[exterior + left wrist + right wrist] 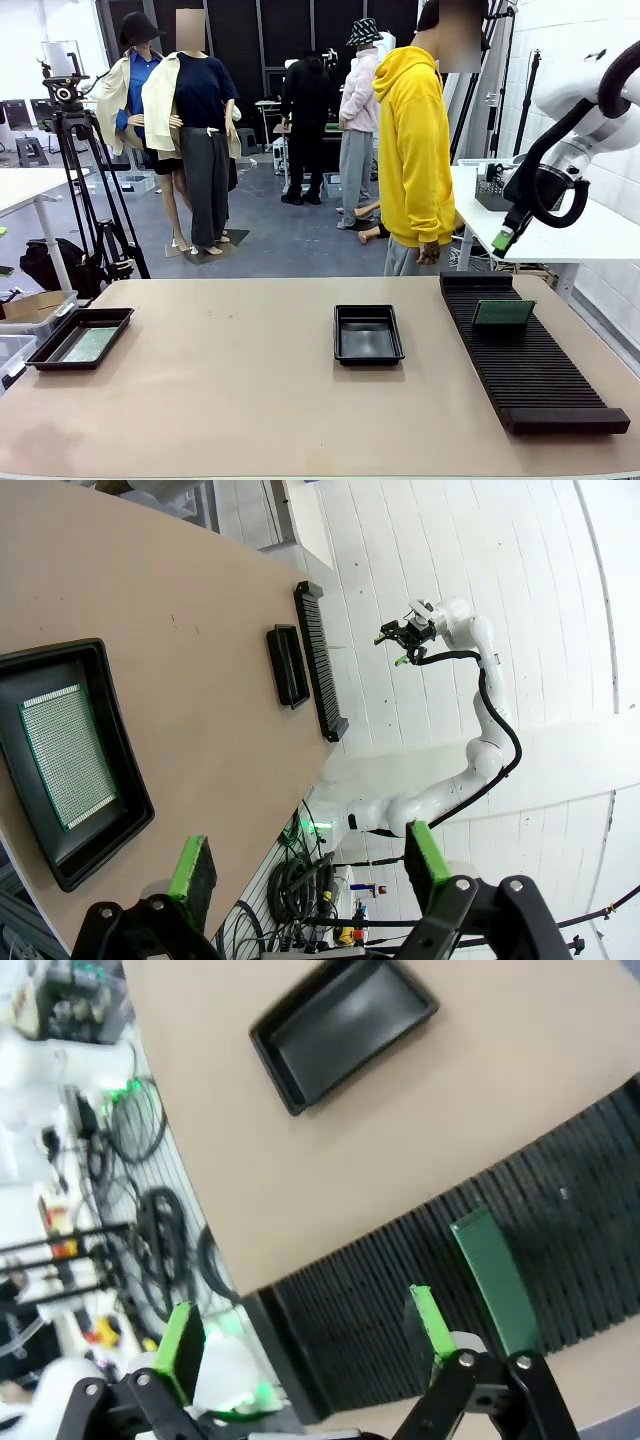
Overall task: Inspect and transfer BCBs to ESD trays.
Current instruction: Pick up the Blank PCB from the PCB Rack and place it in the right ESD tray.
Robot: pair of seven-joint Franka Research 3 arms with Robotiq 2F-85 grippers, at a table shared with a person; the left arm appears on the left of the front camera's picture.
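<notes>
**Two pincers apart, one BCB on edge in the rack at three o'clock**

Clock set on the table (220,410), with twelve at its far edge.

1. Left pincer (308,870). Mine. Jaws wide apart, nothing between them. It hangs out of the front view, off to the left.
2. Right pincer (305,1345). Mine. Jaws wide apart and empty. It is raised well above the far end of the rack.
3. Left ESD tray (95,855). At nine o'clock, near the table's edge. Holds the trayed BCB (65,755), which lies flat on the floor inside the rim.
4. Centre ESD tray (368,335). Mid-table, floor bare.
5. Rack (540,380). Long, black and slotted, at three o'clock. Its long axis runs roughly six to twelve.
6. Racked BCB (503,312). Stands on edge in a slot near the rack's far end. Its long edge lies across the rack, nine to three. In my right wrist view it sits at about two o'clock from the pincer, just past one finger.
7. Person (413,150). Stands behind the far edge near one o'clock, not reaching in.

Assessment: my right arm is much the nearer to the racked BCB. I judge the pincer must come down and shift toward that board. The jaws should straddle its thin faces, closing along the six-to-twelve line. From there the centre ESD tray lies toward nine o'clock.
</notes>
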